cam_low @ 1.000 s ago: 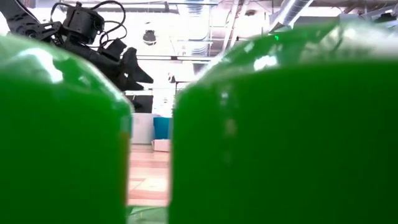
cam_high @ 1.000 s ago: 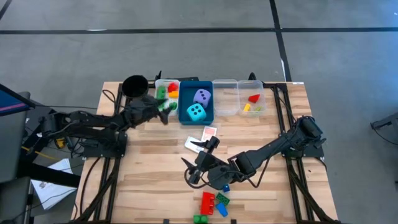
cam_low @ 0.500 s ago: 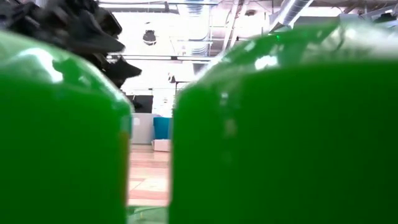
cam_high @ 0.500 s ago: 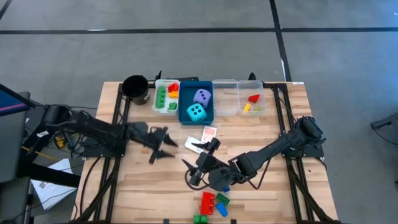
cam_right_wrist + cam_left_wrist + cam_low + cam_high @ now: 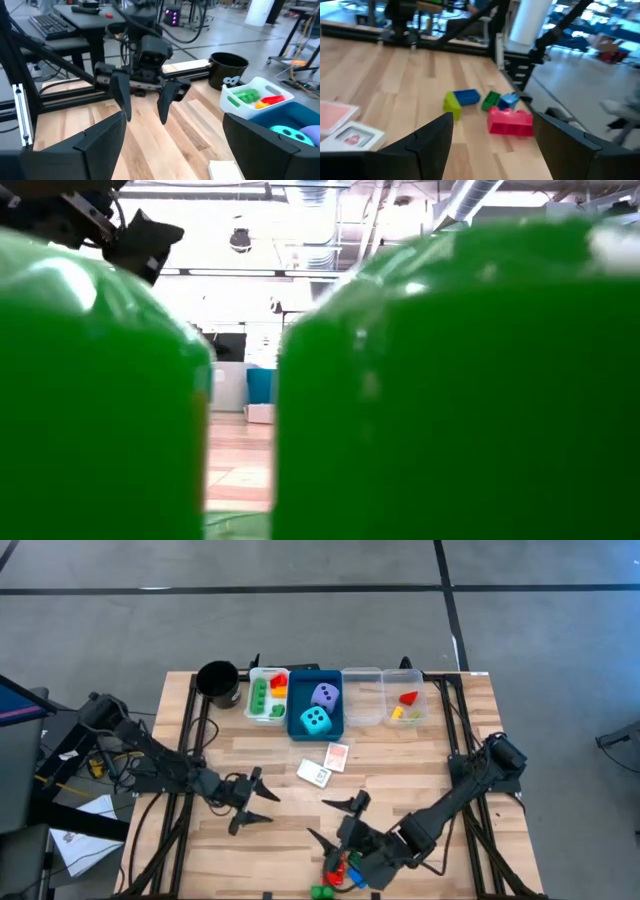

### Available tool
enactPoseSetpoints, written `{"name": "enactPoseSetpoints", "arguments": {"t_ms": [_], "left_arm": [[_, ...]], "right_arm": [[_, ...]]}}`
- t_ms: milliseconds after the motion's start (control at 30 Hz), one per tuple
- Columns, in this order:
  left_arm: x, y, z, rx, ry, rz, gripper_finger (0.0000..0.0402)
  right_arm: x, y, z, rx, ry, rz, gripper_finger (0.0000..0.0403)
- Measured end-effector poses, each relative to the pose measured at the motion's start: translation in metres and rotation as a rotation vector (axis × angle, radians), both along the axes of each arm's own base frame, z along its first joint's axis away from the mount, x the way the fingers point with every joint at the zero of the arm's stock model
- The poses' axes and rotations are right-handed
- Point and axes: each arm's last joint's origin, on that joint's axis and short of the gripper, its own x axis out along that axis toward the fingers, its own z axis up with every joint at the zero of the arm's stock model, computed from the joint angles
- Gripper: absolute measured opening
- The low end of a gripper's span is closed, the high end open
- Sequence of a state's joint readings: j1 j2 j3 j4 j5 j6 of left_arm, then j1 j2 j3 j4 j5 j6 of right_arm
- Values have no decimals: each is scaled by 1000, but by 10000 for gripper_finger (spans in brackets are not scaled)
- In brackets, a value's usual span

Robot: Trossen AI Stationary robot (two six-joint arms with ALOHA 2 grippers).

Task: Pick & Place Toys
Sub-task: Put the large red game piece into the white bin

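Note:
Several small bricks lie near the table's near edge: red (image 5: 510, 122), green (image 5: 491, 99), blue (image 5: 467, 96) and yellow-green (image 5: 452, 104). My right arm partly covers them (image 5: 335, 865) from above. Two card packs (image 5: 337, 755) (image 5: 316, 774) lie flat at mid-table. A lavender die (image 5: 324, 694) and a cyan die (image 5: 316, 720) sit in the blue tray (image 5: 300, 732). My left gripper (image 5: 255, 802) hangs open and empty over the left middle, pointing toward the bricks. My right gripper (image 5: 335, 820) is open and empty above the table, just beyond the bricks, facing my left gripper (image 5: 145, 95).
A white tray (image 5: 252, 700) with green, yellow and red bricks, two clear trays (image 5: 361, 700) (image 5: 404, 715) and a black cup (image 5: 217, 680) line the far edge. A green brick (image 5: 440, 400) right before the low camera blocks most of that view.
My left gripper has swung from the white tray at the far edge toward the near edge, staying open and carrying nothing. My right gripper has moved toward the near edge and the bricks, rolling a little; its fingers stay as wide apart.

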State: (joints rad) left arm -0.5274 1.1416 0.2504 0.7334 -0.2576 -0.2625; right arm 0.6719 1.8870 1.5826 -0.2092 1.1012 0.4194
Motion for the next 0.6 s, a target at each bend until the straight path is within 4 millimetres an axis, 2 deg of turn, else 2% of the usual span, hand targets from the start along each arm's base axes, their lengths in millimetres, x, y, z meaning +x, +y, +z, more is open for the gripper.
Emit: {"name": "enactPoseSetpoints", "arguments": {"t_ms": [200, 300, 467, 600], "left_arm": [[15, -11, -24, 43, 61, 55, 266], [36, -22, -35, 82, 90, 57, 266], [72, -42, -56, 258, 109, 59, 264], [95, -51, -72, 296, 130, 64, 262]], "right_arm": [[1, -3, 1, -25, -16, -47, 327], [6, -10, 1, -35, -12, -67, 327], [11, -18, 1, -23, -14, -91, 327], [8, -14, 1, -21, -13, -79, 327]]}}
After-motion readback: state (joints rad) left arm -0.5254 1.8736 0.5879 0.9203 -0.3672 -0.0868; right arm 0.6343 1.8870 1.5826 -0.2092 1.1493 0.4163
